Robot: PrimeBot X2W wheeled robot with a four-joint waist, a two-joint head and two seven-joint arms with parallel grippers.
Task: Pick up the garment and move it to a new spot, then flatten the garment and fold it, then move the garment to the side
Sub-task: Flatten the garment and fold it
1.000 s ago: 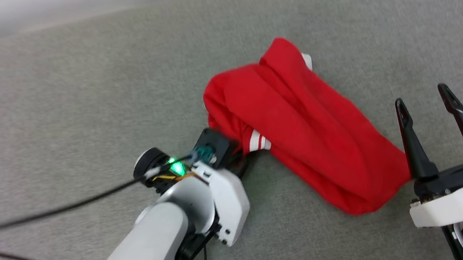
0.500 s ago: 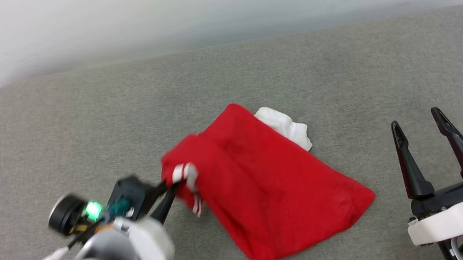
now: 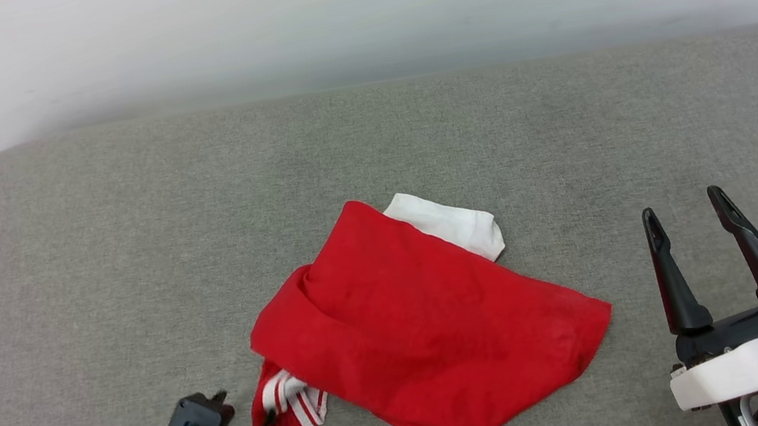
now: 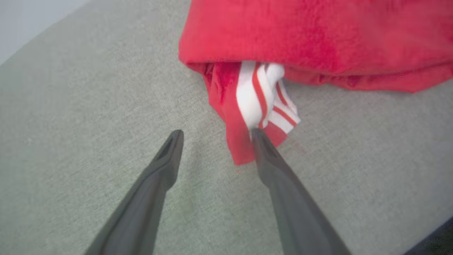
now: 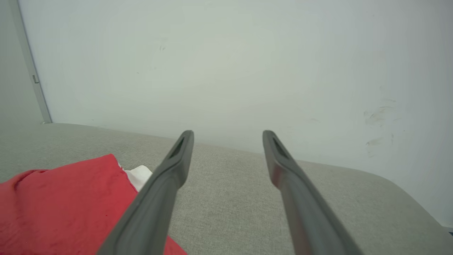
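Two arms low, left fingers (image 4: 279, 184) spread beside garment (image 3: 427, 333), right fingers (image 3: 672, 274) spread, empty.

Red garment (image 3: 428, 341), white sleeve (image 3: 452, 224), red-and-white striped trim (image 4: 260, 95), grey surface (image 3: 128, 243).

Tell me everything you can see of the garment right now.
The garment is a bright red shirt of soft knit cloth. It lies unfolded in a loose, crumpled heap in the middle of the grey cushion. A white sleeve pokes out at its far edge, and red-and-white striped trim spills from under its near-left corner. No print shows. The open left hand has one fingertip at that trim and grips nothing. The right hand stands apart.
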